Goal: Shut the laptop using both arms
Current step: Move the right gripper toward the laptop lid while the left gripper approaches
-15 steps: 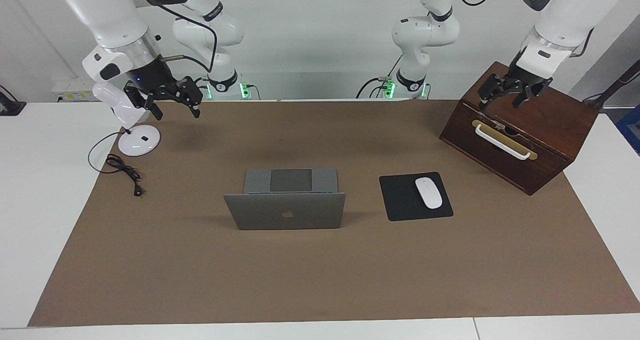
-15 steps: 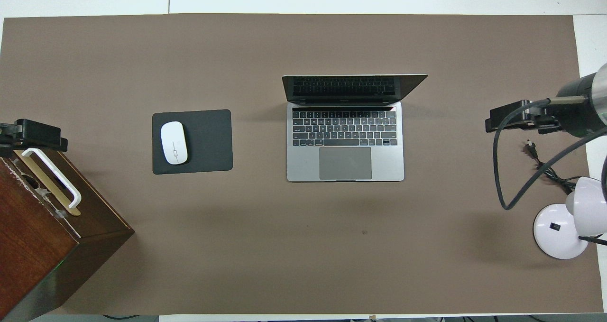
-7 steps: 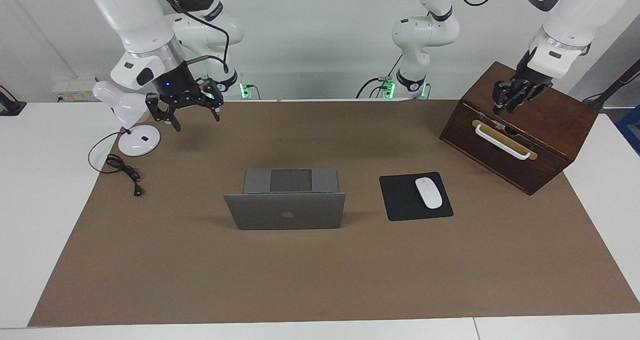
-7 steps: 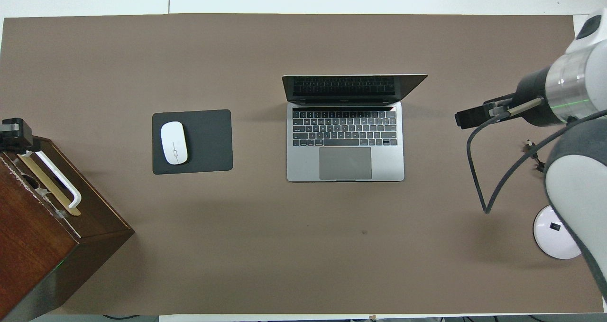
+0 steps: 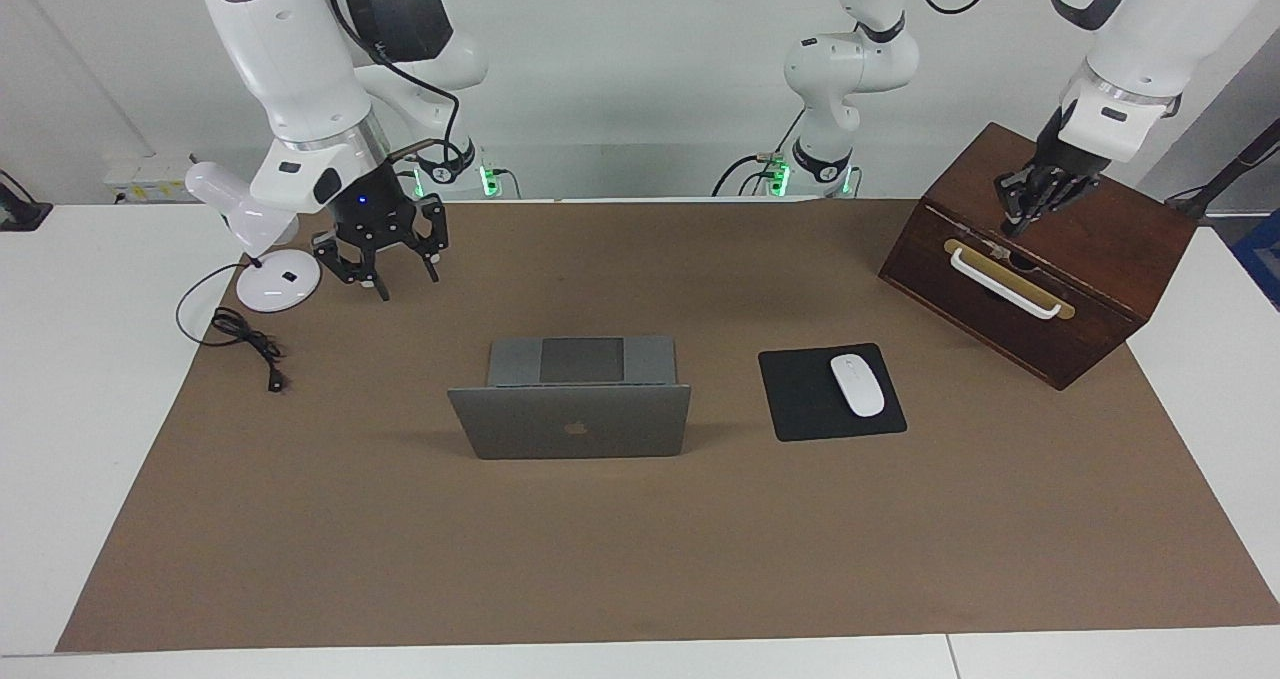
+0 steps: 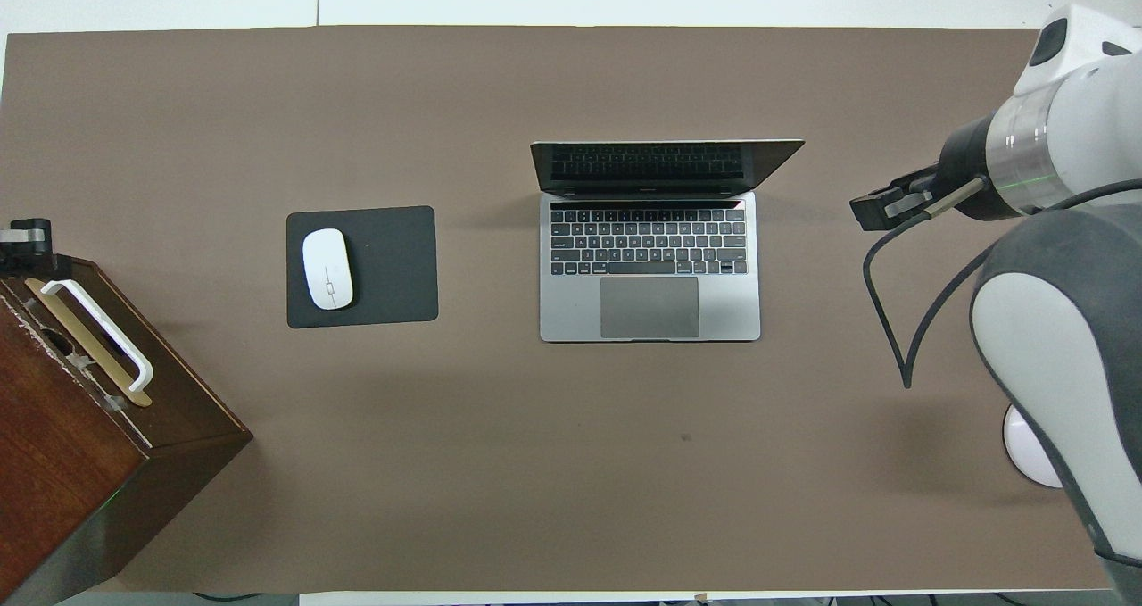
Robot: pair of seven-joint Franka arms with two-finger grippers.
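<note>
- My right gripper (image 5: 385,277) hangs in the air over the brown mat (image 5: 640,549), its fingers spread apart and pointing down, holding nothing.
- Beside it, toward the right arm's end of the table, I see the white desk lamp (image 5: 262,259) with its round base on the mat's edge and its black cable (image 5: 245,339) lying loose.
- The MacBook laptop (image 5: 572,399) stands open in the middle of the mat, well apart from that gripper and toward the left arm's end from it; its lid (image 5: 572,421) is upright, apple logo facing away from the robots, keyboard and dark trackpad (image 6: 649,307) facing them.
- My left gripper (image 5: 1030,199) is over the dark wooden box (image 5: 1050,259), just above the white handle (image 5: 1003,284) on its front; I cannot tell how far its fingers are open.
- Between the box and the laptop I see the black mousepad (image 5: 805,399) with the white mouse (image 5: 857,385) on it.
</note>
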